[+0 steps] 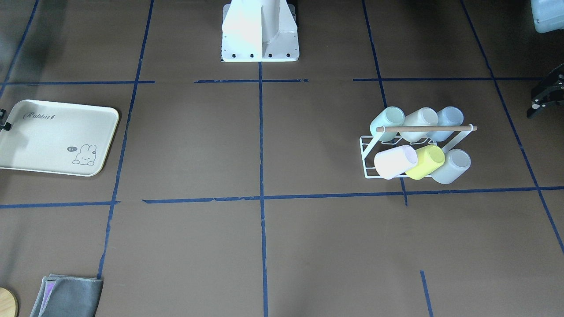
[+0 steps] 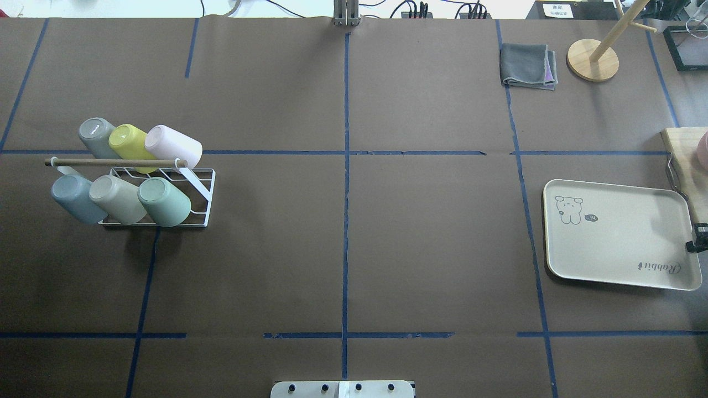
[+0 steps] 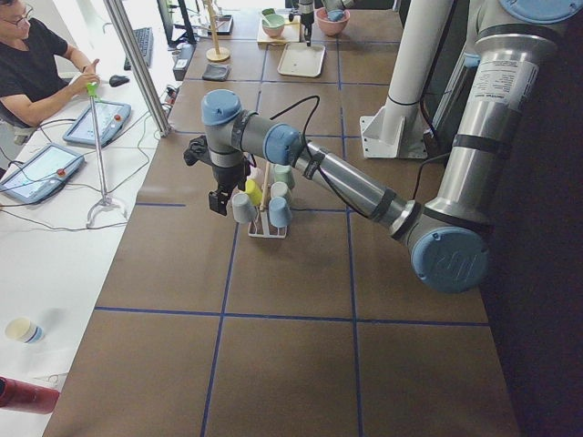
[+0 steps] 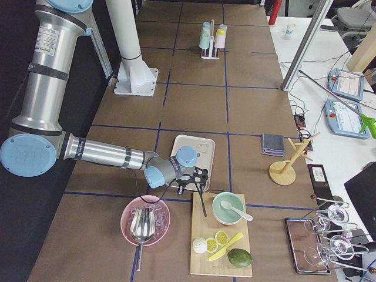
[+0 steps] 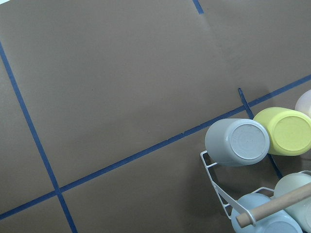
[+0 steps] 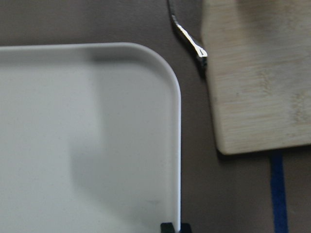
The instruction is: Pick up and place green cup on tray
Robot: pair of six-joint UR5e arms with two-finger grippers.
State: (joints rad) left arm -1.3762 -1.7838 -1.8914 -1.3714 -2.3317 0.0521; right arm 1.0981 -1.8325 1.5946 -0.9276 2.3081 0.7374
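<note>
The green cup lies tilted on a white wire rack at the left of the table, nearest the robot on the rack's right end; it also shows in the front view. The tray is cream with a rabbit drawing and lies bare at the right. My left gripper hangs beyond the rack's outer end, apart from the cups; it is wide open. My right gripper grips the tray's outer rim, its dark tips closed on it.
Five other cups share the rack, among them a yellow cup and a pink cup. A grey cloth and a wooden stand sit at the far right. A cutting board and a spoon handle lie beside the tray.
</note>
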